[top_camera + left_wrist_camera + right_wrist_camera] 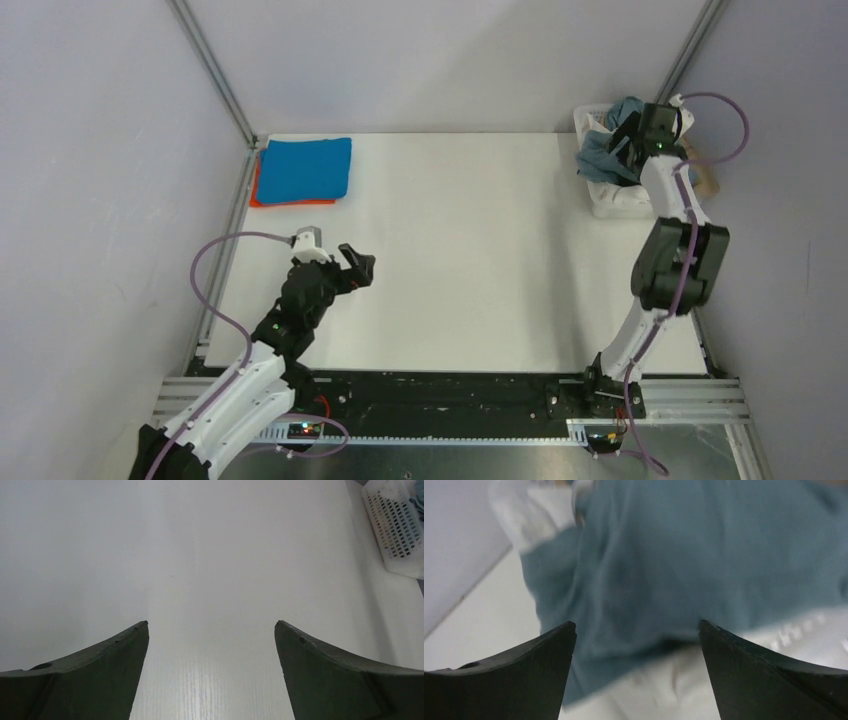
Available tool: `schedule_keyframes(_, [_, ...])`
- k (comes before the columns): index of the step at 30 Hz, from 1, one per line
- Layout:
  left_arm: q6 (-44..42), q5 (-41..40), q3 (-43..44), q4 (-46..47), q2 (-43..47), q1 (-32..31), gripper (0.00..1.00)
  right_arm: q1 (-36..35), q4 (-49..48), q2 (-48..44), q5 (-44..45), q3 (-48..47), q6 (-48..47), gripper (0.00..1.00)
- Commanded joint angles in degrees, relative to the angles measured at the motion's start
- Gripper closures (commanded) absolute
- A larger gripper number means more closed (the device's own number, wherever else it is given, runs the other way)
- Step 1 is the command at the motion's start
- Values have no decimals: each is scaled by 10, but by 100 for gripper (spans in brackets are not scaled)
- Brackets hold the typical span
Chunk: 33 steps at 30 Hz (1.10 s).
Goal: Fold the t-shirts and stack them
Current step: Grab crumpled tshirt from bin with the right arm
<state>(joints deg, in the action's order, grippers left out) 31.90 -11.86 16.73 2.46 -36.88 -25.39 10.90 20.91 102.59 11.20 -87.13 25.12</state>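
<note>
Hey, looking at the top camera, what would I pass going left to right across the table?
Folded bright blue t-shirt on an orange t-shirt → left claw, open → white basket holding the grey-blue t-shirt, right claw open above it.

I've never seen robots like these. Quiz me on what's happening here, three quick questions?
1. True or false: the left gripper holds a shirt.
2. Which shirt tops the folded stack in the far left corner? A orange, B bright blue, C white.
3. Fill in: the right gripper, open, hovers over the grey-blue shirt lying in the white ____.
Key: 1 false, it is open and empty. 2 B. 3 basket.
</note>
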Motion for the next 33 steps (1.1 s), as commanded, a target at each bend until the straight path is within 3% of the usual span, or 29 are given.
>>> schedule_keyframes(1, [-12, -17, 17, 20, -4, -2, 0, 7, 77, 134, -19, -189, -37, 4])
schedule_keyframes(4, [-13, -21, 19, 20, -10, -2, 0, 6, 117, 185, -50, -279, -43, 7])
schedule_keyframes(10, [-15, -24, 19, 20, -17, -2, 0, 8, 100, 214, -44, -297, -25, 8])
schedule_keyframes(19, [-16, -38, 19, 19, -21, -2, 0, 5, 121, 278, -67, -331, -24, 20])
schedule_keyframes(21, [-15, -43, 19, 18, -22, -2, 0, 4, 121, 290, -75, -340, -25, 29])
schedule_keyframes(23, [-15, -46, 21, 17, -23, -2, 0, 2, 114, 293, -74, -343, -25, 52])
schedule_keyframes(24, [-15, -45, 22, 17, -25, -2, 0, 1, 106, 289, -67, -343, -26, 69])
schedule_keyframes(28, [-13, -41, 26, 14, -27, -2, 0, 2, 100, 272, -39, -370, -29, 100])
schedule_keyframes(33, [-7, -40, 27, 13, -24, -2, 0, 0, 92, 217, -10, -408, -54, 100])
